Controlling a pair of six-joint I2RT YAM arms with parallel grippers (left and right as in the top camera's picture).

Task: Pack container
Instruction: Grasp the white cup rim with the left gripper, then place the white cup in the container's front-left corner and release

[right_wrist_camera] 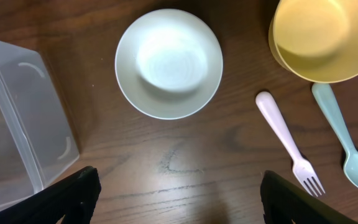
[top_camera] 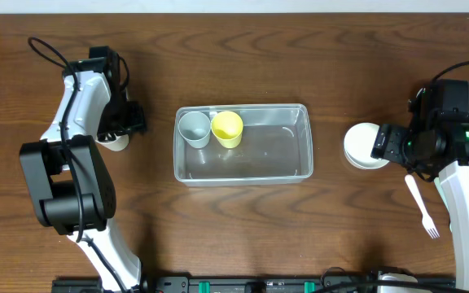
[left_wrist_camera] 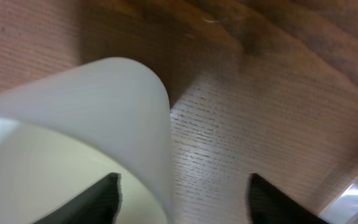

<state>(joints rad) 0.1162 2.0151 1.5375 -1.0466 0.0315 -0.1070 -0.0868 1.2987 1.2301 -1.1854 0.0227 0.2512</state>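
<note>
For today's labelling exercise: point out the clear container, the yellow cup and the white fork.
clear container (top_camera: 277, 148), overhead view, bare floor.
yellow cup (top_camera: 227, 127), overhead view, open mouth.
white fork (right_wrist_camera: 280, 129), right wrist view, handle.

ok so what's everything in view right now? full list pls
container: 1, clear, table centre
grey cup: 1, grey, in container, left end
yellow cup: 1, yellow, in container beside grey cup
white cup: 1, white, left of container
white bowl: 1, white, right of container
yellow bowl: 1, yellow, beyond white bowl
fork: 1, pale, by yellow bowl
spoon: 1, teal, beside fork
table: 1, brown wood
left gripper: open, at white cup
right gripper: open, above white bowl
</note>
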